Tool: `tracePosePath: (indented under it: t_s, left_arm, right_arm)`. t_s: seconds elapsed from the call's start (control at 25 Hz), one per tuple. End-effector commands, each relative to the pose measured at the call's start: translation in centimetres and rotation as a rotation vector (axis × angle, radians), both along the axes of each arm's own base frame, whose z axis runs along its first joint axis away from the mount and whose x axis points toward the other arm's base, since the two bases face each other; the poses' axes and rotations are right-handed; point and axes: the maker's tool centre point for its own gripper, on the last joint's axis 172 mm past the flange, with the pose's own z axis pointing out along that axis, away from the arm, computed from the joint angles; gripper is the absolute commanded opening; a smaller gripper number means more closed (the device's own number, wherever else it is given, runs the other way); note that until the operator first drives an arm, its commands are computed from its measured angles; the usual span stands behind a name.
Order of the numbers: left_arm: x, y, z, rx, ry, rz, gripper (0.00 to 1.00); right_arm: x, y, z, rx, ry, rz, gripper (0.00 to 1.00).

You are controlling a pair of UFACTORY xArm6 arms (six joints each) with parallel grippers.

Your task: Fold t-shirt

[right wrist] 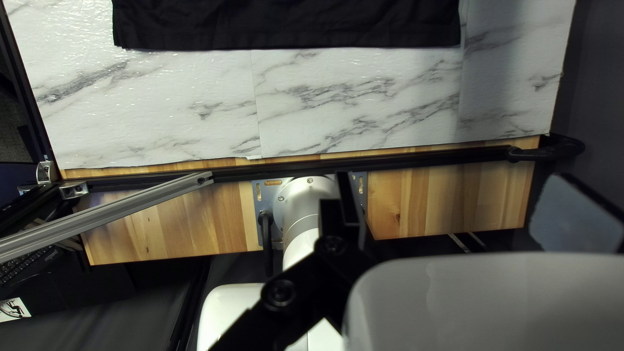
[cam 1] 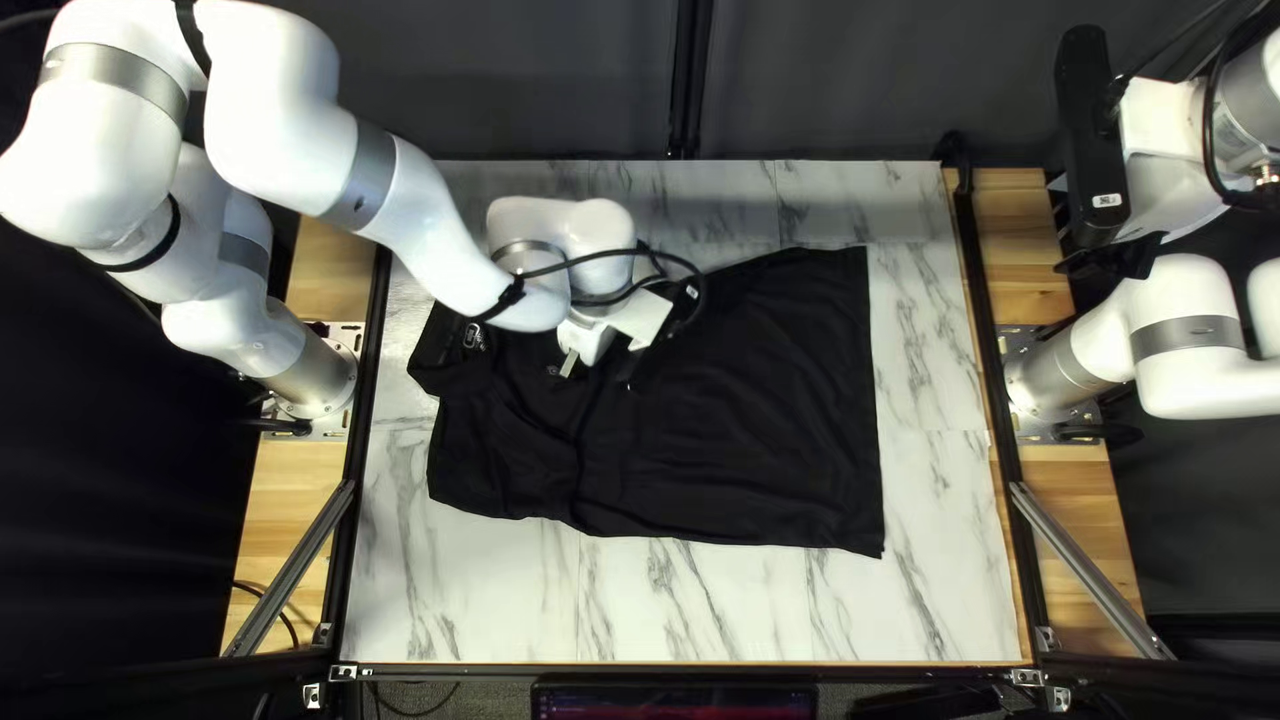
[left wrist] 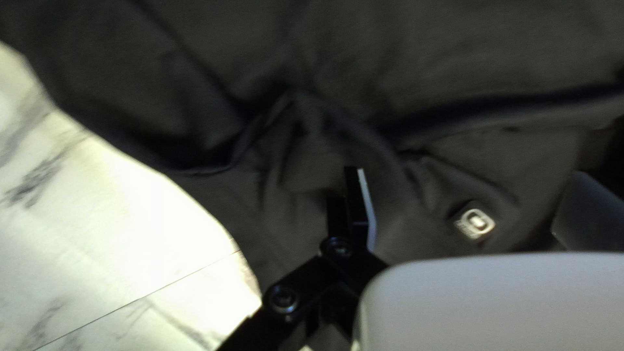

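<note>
At the left of the top left view, the left arm (cam 1: 400,200) crosses above the black t-shirt (cam 1: 747,440), likely hindering a fold there. Its end effector (cam 1: 600,375) is the nearer one, over the cloth, fingers apart, pinching nothing. Most of the shirt's long axis runs rightward from it along the bench (cam 1: 720,600). The straight hem (cam 1: 875,400) faces the right end effector (right wrist: 453,175), well apart from it, fingers parted.
</note>
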Motion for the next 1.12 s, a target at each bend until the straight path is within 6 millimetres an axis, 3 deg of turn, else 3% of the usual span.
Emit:
tracePosePath:
  t_s: [0.04,0.24,0.44,0.84,0.92,1.12]
  left_arm:
    - [0.0,2.1,-1.4,0.012,0.013,0.013,1.00]
    - [-0.4,2.1,-2.7,0.006,0.031,0.021,1.00]
    - [-0.7,0.4,-2.6,-0.004,0.036,0.010,1.00]
    - [0.6,-4.9,-1.2,-0.030,0.008,-0.035,1.00]
    - [0.6,-4.8,-0.1,-0.020,-0.004,-0.039,1.00]
    - [0.0,-2.2,0.8,0.024,0.005,-0.045,1.00]
  right_arm:
    - [0.0,0.0,0.0,0.000,0.000,0.000,1.00]
    - [0.0,0.0,0.0,0.000,0.000,0.000,1.00]
    - [0.0,0.0,0.0,0.000,0.000,0.000,1.00]
    - [0.0,0.0,0.0,0.000,0.000,0.000,1.00]
    - [0.0,0.0,0.0,0.000,0.000,0.000,1.00]
    - [0.0,0.0,0.0,0.000,0.000,0.000,1.00]
